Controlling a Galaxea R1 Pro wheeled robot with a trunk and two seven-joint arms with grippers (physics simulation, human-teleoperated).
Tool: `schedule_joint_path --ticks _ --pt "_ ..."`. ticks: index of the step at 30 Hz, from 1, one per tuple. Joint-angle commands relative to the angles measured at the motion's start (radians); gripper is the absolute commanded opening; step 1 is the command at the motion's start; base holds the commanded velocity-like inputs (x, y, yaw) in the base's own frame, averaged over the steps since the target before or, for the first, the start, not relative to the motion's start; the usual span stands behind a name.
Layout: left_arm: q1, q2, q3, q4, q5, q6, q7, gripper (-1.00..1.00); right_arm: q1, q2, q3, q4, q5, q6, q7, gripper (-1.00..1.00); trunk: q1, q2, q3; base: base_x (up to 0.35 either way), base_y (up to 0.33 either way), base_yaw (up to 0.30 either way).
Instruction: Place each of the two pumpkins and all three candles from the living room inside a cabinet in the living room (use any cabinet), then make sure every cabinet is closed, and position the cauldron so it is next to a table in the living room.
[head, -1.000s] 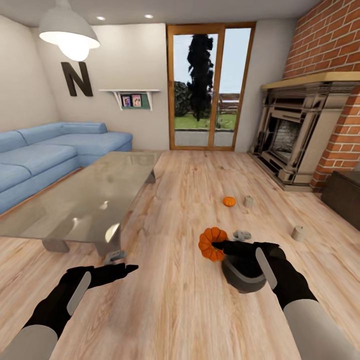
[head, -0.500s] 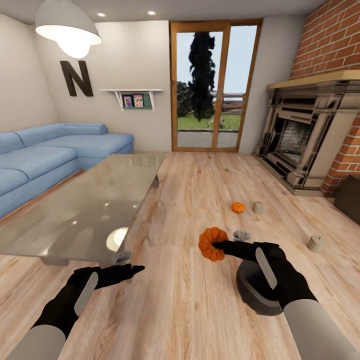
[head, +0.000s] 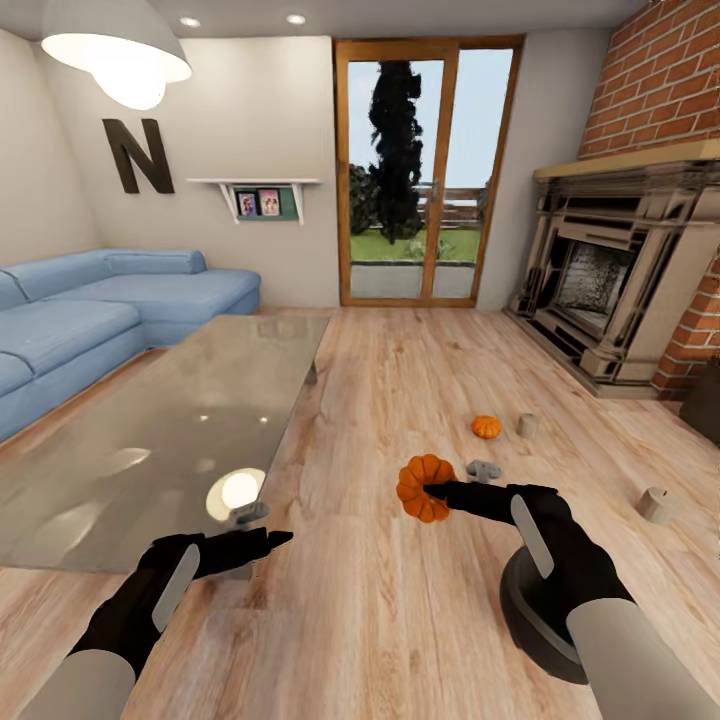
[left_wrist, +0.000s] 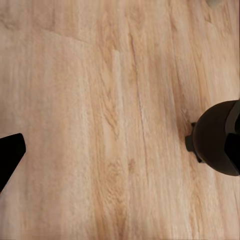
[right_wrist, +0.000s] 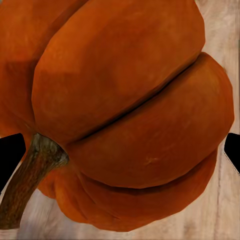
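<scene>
Head view: right gripper (head: 432, 492) clenched on pumpkin (head: 420, 486) (stem visible at wrist), above cauldron (head: 535, 620); left gripper (head: 265, 541) fingers released beside glass table (head: 150, 430).

Blue sofa (head: 90, 310) left; brick fireplace (head: 610, 270) right; glass door (head: 425, 170).

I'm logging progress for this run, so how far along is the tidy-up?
Early on. Nothing looks put away yet. In hand: the right gripper holds one pumpkin off the floor. Left: the other pumpkin and two upright candles sit on the floor, with a third candle not clearly in view. The cauldron is under the right arm, apart from the glass table. The left gripper is empty.
</scene>
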Motion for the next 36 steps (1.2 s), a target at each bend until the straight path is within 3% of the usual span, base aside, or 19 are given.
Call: schedule_joint_path --ticks 1,15,17,19,21,25,30,33,36 --pt "0.0 0.0 0.0 -0.001 0.005 0.006 0.0 1.0 -0.001 0.0 -0.001 -0.001 -0.008 0.007 0.001 -1.0 0.0 0.0 0.0 0.314 0.181 -0.188" --pt "-0.007 -0.008 0.001 -0.01 0.007 0.004 -0.001 1.0 -0.001 0.001 0.0 -0.001 -0.008 0.006 0.001 -1.0 0.0 0.0 0.001 0.072 0.028 -0.024" --pt "-0.04 -0.009 0.002 -0.01 0.007 0.006 0.001 1.0 -0.001 0.001 0.0 -0.001 -0.008 0.005 0.001 -1.0 0.0 0.0 0.001 0.001 0.0 0.0" --pt "-0.116 -0.02 0.002 -0.003 0.007 0.009 0.003 1.0 -0.001 0.0 -0.001 -0.001 -0.008 0.006 0.001 -1.0 0.0 0.0 0.001 0.0 0.0 0.0" --pt "-0.2 -0.057 0.002 0.031 0.006 0.01 0.025 1.0 -0.001 0.0 -0.002 -0.001 -0.008 0.006 0.001 -1.0 0.0 0.0 0.001 0.0 0.0 0.0" --pt "-0.271 -0.074 0.003 0.049 0.008 0.006 0.08 1.0 -0.001 -0.002 -0.004 -0.001 -0.008 0.007 0.001 -1.0 0.0 0.0 0.001 0.0 0.0 0.0" --pt "-0.28 -0.081 0.003 0.053 0.01 -0.003 0.083 1.0 -0.002 -0.002 -0.004 -0.001 -0.008 0.007 0.001 -1.0 0.0 0.0 0.001 0.0 0.0 0.0" --pt "-0.282 -0.102 0.002 0.078 0.01 -0.088 0.081 1.0 -0.002 -0.002 -0.005 -0.001 -0.01 0.007 0.001 -1.0 0.0 0.0 0.001 0.0 0.0 -0.061" --pt "-0.282 -0.119 0.001 0.128 0.01 -0.122 0.079 1.0 -0.003 -0.002 -0.005 -0.001 -0.01 0.006 0.001 -1.0 0.0 0.0 0.001 0.015 0.0 -0.192"
